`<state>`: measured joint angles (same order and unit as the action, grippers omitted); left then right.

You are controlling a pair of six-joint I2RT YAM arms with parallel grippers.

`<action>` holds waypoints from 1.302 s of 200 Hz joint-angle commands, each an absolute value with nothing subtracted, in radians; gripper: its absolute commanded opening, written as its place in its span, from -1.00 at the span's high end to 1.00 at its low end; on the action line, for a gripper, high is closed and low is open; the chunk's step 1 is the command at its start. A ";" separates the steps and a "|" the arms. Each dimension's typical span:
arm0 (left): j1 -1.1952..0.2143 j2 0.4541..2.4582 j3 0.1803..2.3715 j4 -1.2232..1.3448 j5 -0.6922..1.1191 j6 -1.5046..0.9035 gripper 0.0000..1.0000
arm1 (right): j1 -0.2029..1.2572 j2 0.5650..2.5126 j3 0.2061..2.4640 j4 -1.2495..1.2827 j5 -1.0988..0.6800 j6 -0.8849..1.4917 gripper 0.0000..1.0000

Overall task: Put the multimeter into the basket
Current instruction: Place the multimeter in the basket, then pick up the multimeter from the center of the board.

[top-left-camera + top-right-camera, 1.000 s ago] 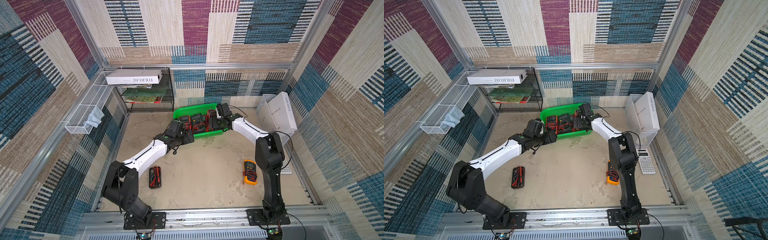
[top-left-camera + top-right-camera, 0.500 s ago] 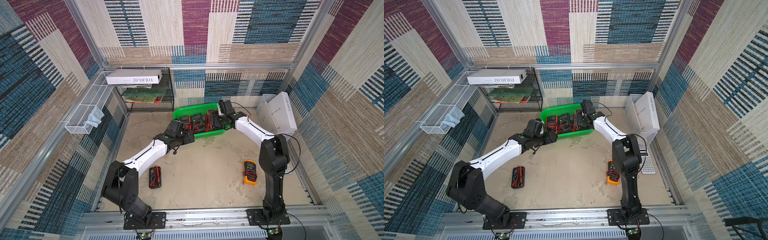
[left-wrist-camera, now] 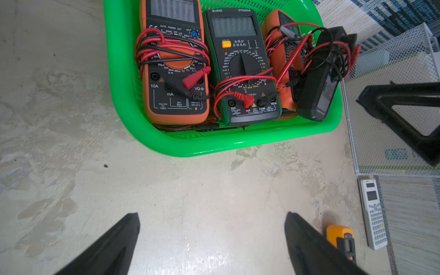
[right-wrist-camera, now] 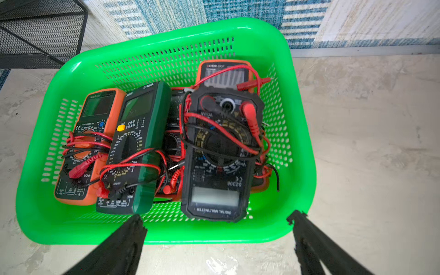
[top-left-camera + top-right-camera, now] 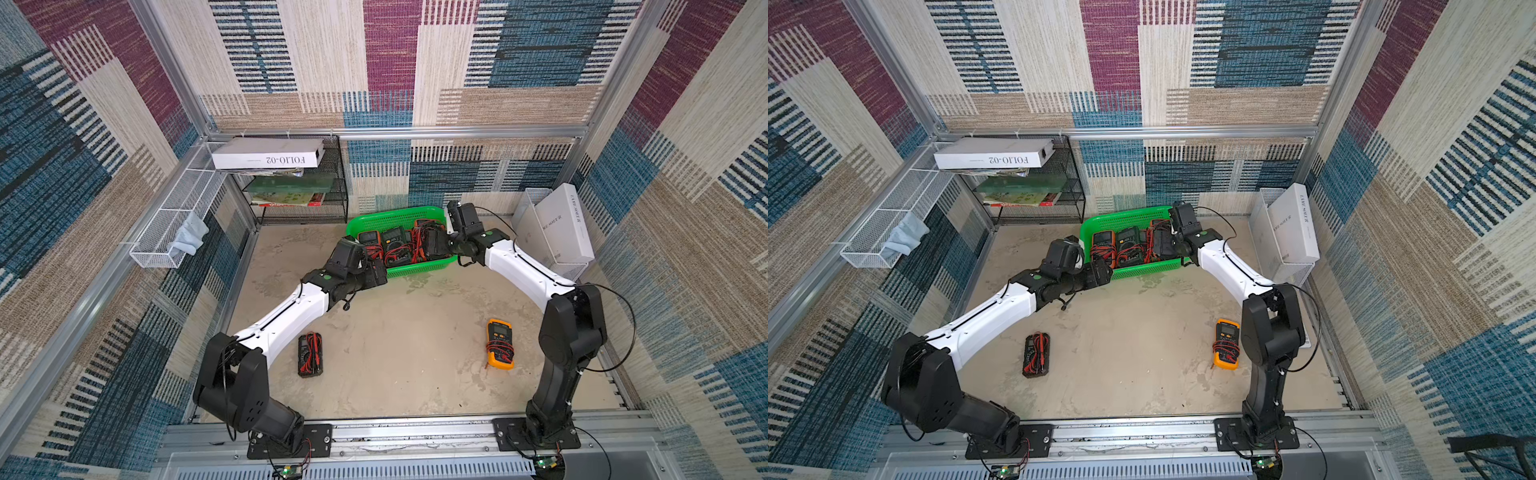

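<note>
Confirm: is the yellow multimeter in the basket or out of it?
Out. The yellow multimeter lies flat on the table, well apart from the basket.

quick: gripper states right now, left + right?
Left gripper: open, holding nothing.
Right gripper: open, holding nothing, at the rim of the basket.

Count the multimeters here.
6. In the basket: orange meter, green meter, black meter, second orange meter partly covered by it. On the table: dark meter, yellow meter. Others may hide underneath.
</note>
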<state>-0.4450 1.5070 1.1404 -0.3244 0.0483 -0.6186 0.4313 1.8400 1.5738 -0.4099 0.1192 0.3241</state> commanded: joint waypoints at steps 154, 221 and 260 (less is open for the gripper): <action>-0.573 1.406 1.020 -0.355 -0.004 -0.666 -1.00 | 0.430 1.508 1.097 -0.337 0.172 0.393 -0.99; -0.635 1.398 1.011 -0.359 -0.007 -0.696 -1.00 | 0.386 1.377 0.914 -0.343 0.162 0.420 -0.99; -0.679 1.415 1.017 -0.358 -0.009 -0.706 -0.99 | 0.328 1.274 0.796 -0.359 0.141 0.447 -0.99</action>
